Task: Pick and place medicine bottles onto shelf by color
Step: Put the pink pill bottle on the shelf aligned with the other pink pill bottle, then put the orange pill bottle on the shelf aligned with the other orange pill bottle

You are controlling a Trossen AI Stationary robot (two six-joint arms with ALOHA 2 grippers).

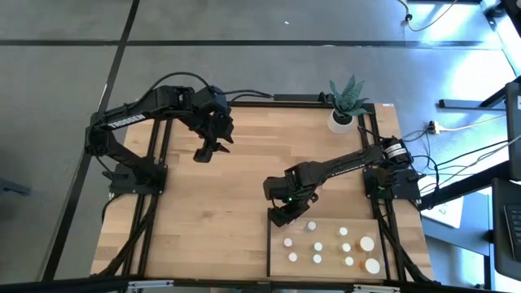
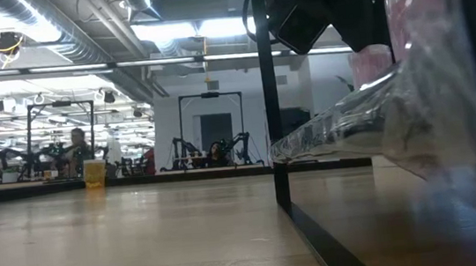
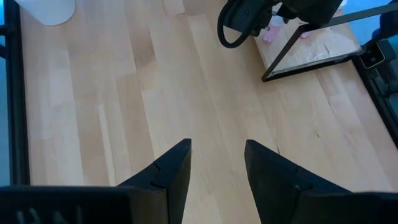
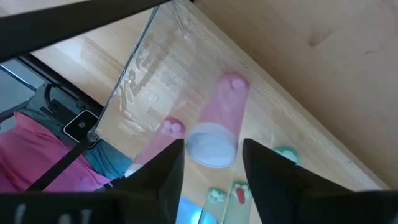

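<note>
The shelf (image 1: 330, 271), a light-wood panel with a dark edge (image 1: 269, 244), lies at the table's near right. Several white-capped medicine bottles (image 1: 318, 246) stand on it. My right gripper (image 4: 212, 171) hangs over the shelf's far left corner (image 1: 285, 216), pointing steeply down. It is open, its fingers close on either side of the white cap of a pink bottle (image 4: 214, 140) that stands upright under it. A second pink bottle (image 4: 169, 129) shows beside it through clear plastic sheeting (image 4: 149, 74). My left gripper (image 3: 214, 165) waits open above bare wood at the far left (image 1: 208, 151).
A white plant pot (image 1: 342, 120) with a spiky green plant stands at the table's far right corner. Black frame rails (image 1: 159, 163) run along the table's left and right sides. Bare tabletop (image 1: 212, 220) lies left of the shelf.
</note>
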